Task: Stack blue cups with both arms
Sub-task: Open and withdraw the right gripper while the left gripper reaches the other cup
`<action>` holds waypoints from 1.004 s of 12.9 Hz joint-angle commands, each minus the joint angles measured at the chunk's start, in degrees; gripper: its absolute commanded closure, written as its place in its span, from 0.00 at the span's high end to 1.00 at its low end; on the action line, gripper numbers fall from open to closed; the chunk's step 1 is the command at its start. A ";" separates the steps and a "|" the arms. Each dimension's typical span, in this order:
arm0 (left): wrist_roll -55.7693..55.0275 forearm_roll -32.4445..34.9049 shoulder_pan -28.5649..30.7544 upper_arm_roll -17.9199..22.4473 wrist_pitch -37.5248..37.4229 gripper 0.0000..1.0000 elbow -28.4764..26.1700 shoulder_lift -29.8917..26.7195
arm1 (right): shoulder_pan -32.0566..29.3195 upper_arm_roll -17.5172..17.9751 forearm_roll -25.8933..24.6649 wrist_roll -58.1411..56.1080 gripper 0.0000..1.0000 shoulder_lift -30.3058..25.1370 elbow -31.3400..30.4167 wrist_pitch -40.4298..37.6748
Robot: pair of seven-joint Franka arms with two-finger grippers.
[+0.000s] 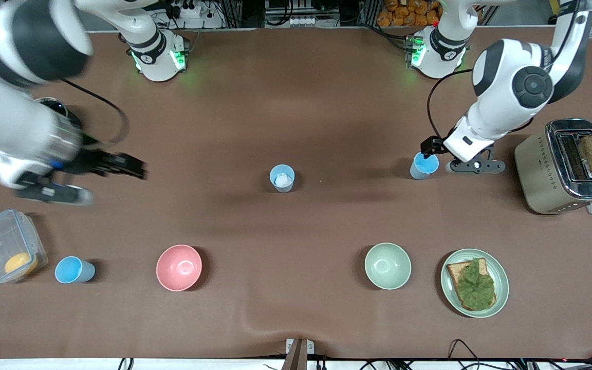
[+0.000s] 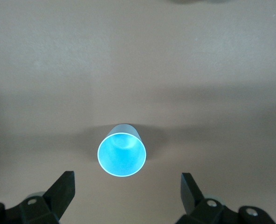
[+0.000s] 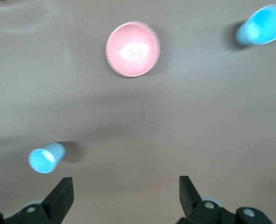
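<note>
Nearest the camera there's a row: a clear lidded box [image 1: 8,245] with something orange inside at the right arm's end, then a blue cup [image 1: 72,270] lying tipped beside it, a pink bowl [image 1: 179,267], a pale green bowl [image 1: 387,265], both bowls look empty, and a green plate [image 1: 475,282] with a slice of bread topped with lettuce.

Farther up, mid-table, a second blue cup [image 1: 282,178] stands upright with something white crumpled in it. A third blue cup [image 1: 423,166] stands toward the left arm's end, empty as far as the left wrist view shows [image 2: 121,154].

The left arm bends down from its base, and the left gripper [image 1: 428,148] hangs right over that third cup, fingers [image 2: 63,189] spread wide apart with nothing between them. The right arm comes in high and blurry over the right arm's end of the table; the right gripper [image 1: 130,165] is over bare tabletop, fingers [image 3: 61,196] also wide apart and holding nothing.

A chrome toaster [image 1: 566,167] with a brown slice sticking out sits near the table edge at the left arm's end. Lots of bare brown table [image 1: 296,103] between the cups and the bases
</note>
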 commanded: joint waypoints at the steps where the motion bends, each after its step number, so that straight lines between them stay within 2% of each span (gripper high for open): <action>1: -0.44 -3.50 0.11 -0.61 5.76 1.00 -5.44 -0.66 | -2.05 0.80 -6.60 -5.25 1.00 -8.85 -8.43 1.10; 3: -0.53 -3.59 -1.19 -0.96 9.19 1.00 -7.38 0.91 | -2.68 -2.60 -4.70 -6.92 1.00 -10.95 -12.88 1.88; 4: -0.44 -3.59 -1.64 -0.96 10.95 1.00 -8.09 1.97 | -2.76 -4.97 -1.21 -9.19 1.00 -12.01 -15.70 5.28; 5: -0.53 -3.59 -2.69 -0.96 12.27 1.00 -8.44 3.11 | -2.76 -5.96 0.04 -12.87 1.00 -12.55 -16.77 6.36; 8: -0.53 -3.42 -3.49 -0.96 14.56 1.00 -8.71 4.96 | -2.94 -7.01 -0.21 -14.84 1.00 -11.85 -16.44 5.76; 13: -0.44 -1.66 -3.58 -0.79 18.87 1.00 -8.62 9.01 | -2.67 -6.84 -0.21 -14.31 1.00 -11.14 -15.12 4.18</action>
